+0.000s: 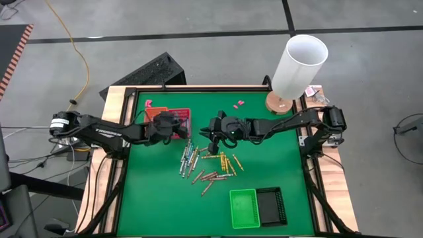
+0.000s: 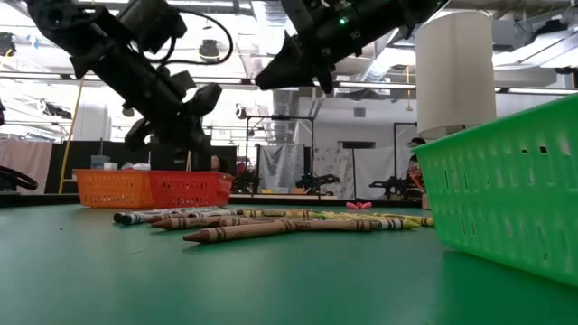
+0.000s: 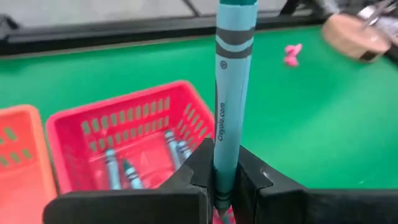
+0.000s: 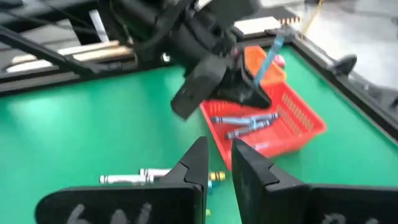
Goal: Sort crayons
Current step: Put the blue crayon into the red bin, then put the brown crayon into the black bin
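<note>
left arm holding a blue crayon over the red tray, about to drop it in

left gripper (image 3: 225, 180) is clamped on one blue crayon (image 3: 231, 87), which stands upright above the red tray (image 3: 81, 124), likely so it falls in with the blue crayons already lying there (about four show). right gripper (image 4: 219, 163) hovers beside the red tray, over the near end of the loose crayons (image 1: 208, 165), holding nothing, fingers a little apart, probably lining up its next pick. loose pile: too many to count, grey, yellow and brown-red groups. trays: one red, one orange tray (image 3: 18, 155) touching it, one green tray (image 1: 243, 207) and one black tray (image 1: 271, 205) well apart from the red one.
</note>
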You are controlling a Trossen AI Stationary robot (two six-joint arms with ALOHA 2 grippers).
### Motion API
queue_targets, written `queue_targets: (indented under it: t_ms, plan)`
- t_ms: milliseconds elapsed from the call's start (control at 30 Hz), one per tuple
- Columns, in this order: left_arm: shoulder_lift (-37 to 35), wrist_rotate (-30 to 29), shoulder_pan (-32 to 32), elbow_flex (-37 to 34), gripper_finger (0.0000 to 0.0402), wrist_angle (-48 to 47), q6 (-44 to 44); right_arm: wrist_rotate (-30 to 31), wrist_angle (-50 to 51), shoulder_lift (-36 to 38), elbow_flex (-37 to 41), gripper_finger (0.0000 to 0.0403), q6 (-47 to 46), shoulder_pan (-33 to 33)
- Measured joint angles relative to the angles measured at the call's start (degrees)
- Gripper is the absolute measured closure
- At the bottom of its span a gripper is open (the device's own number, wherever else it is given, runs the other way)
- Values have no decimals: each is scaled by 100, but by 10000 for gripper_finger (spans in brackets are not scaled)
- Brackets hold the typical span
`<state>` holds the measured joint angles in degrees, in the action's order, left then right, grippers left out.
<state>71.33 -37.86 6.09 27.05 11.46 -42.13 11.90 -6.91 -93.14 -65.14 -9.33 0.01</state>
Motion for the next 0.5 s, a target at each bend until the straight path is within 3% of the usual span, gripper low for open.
queue_targets:
  t_ms: [267, 500]
  plan:
    - [0, 244, 131, 0, 354, -63, 161, 17, 851, 0, 0, 334, -91, 0]
    - [0, 248, 131, 0, 284, -181, 199, 21, 1308, 0, 0, 334, -132, 41]
